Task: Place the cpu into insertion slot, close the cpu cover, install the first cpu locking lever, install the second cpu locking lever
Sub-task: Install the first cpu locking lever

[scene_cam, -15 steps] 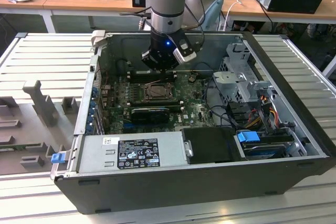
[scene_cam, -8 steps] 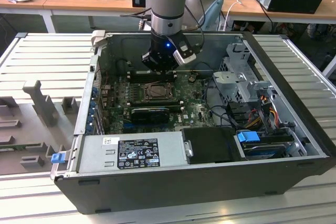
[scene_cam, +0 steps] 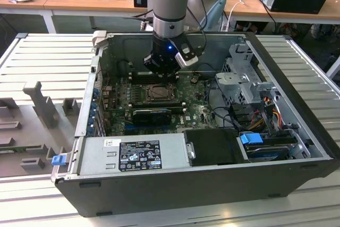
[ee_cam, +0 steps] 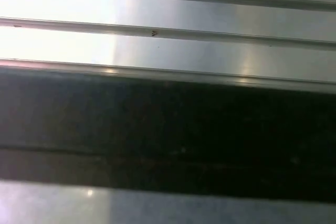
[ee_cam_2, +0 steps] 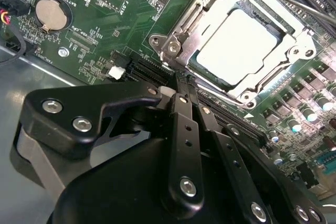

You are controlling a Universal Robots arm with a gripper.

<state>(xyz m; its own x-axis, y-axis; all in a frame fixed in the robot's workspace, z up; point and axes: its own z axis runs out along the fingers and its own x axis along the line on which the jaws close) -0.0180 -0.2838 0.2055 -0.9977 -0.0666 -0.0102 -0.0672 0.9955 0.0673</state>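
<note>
A pale ribbed metal surface (ee_cam: pixel 173 19) runs across the first wrist view, its long ridges lying almost level from nine o'clock to three o'clock, dipping slightly toward three o'clock. Bright glare washes out the panels toward nine o'clock. Between two ridges, near twelve o'clock, sits a tiny dark mark (ee_cam: pixel 154 33), too small to make out. A broad dark band (ee_cam: pixel 173 140) crosses the middle and the six o'clock half, touching the ribbed metal along its twelve o'clock edge; a faint line runs along it. Beyond it, at six o'clock, a pale strip (ee_cam: pixel 210 211) shows again.
</note>
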